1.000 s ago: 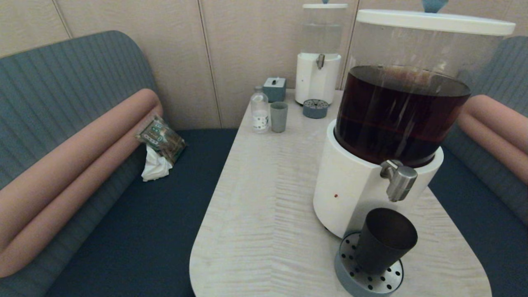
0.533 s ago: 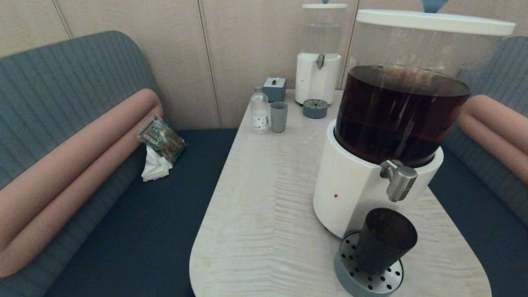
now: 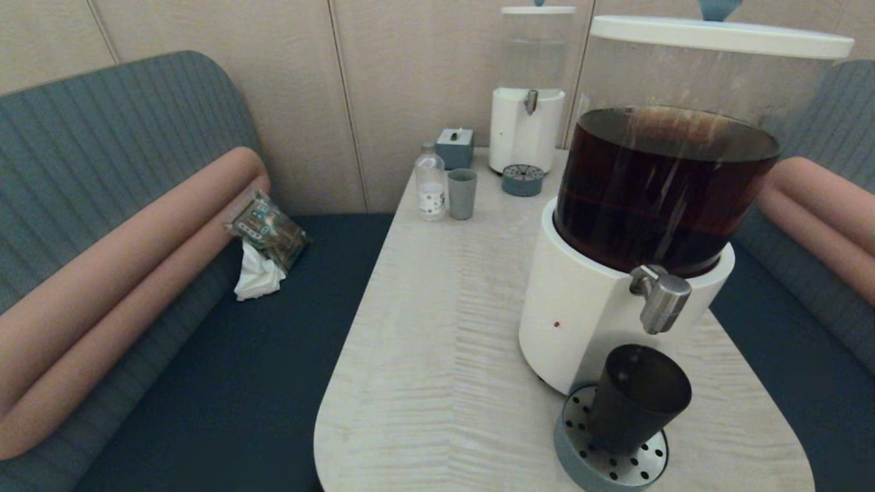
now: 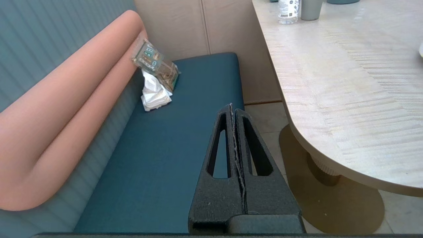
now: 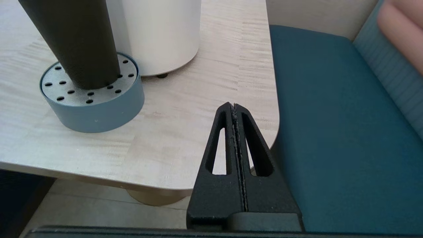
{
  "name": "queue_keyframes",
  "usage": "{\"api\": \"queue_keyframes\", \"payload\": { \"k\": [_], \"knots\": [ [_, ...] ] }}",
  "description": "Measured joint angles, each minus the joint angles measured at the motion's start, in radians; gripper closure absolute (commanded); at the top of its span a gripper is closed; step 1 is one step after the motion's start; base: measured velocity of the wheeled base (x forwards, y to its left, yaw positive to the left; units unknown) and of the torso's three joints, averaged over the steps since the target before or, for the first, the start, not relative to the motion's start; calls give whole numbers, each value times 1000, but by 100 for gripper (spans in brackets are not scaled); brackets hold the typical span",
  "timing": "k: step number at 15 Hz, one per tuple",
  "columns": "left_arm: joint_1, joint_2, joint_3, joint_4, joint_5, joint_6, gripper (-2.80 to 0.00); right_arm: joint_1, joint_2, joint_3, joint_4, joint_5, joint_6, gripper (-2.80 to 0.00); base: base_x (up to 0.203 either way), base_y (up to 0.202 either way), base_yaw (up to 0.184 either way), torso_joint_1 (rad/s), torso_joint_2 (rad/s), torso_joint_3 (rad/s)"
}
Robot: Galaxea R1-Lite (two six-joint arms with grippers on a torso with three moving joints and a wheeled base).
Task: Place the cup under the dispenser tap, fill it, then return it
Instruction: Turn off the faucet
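Note:
The matte black cup stands upright on the round grey perforated drip tray, directly below the brushed-steel dispenser tap of the large white-based dispenser holding dark brown liquid. The cup's lower body and the tray also show in the right wrist view. My right gripper is shut and empty, low by the table's near right corner, apart from the cup. Over the left bench seat, below table height, my left gripper hangs shut and empty. Neither arm shows in the head view.
At the table's far end stand a paler grey-green tumbler, a small clear bottle, a grey box and the slimmer clear-liquid dispenser with its own drip tray. A snack packet and crumpled tissue lie on the left bench.

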Motion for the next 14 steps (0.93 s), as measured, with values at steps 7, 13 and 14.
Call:
{"api": "queue_keyframes", "payload": {
  "k": [7,13,14],
  "knots": [
    [1,0,0,1,0,13,0,0,0,0,-13,-2,20,0,0,0,0,0,0,0],
    [1,18,-92,25,-34,-15,0,0,0,0,-14,-2,21,0,0,0,0,0,0,0],
    [1,47,-196,53,-52,-24,0,0,0,0,-13,-2,21,0,0,0,0,0,0,0]
  ]
}}
